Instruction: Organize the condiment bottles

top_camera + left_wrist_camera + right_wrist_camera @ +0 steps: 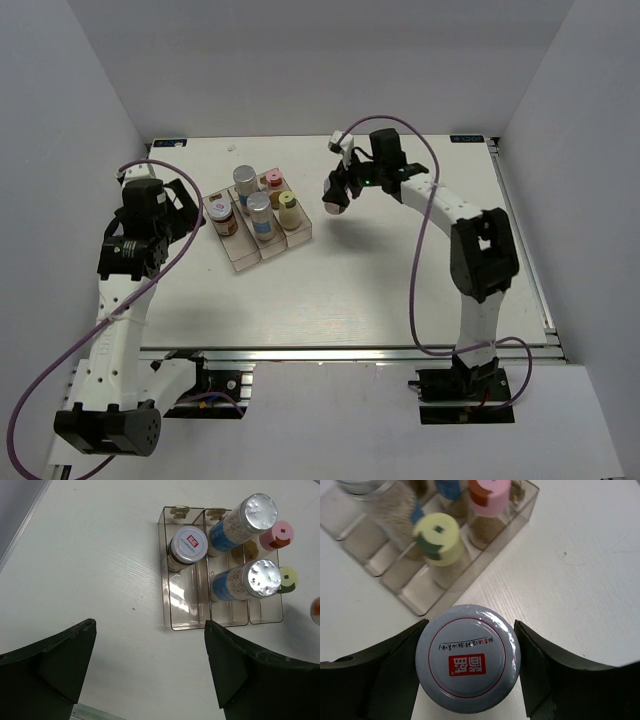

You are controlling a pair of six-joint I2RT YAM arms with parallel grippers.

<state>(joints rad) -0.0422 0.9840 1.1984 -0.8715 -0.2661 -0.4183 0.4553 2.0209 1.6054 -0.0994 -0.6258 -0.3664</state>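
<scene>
White tabletop (400, 300) spans mid-frame. At upper centre the right arm bends leftward, the right gripper (469, 625) clamped on a white-lidded jar (468, 657) just right of the tray (243, 262) holding five bottles (259, 203). The left gripper (150, 624) hangs wide open at left.

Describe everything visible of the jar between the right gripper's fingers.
The white-lidded jar is round, seen from above. Its glossy lid bears a thin red ring, small print and a red logo. It hangs above the table, clamped on both sides by the right gripper, near a corner of the clear tray. Its body barely shows.
</scene>
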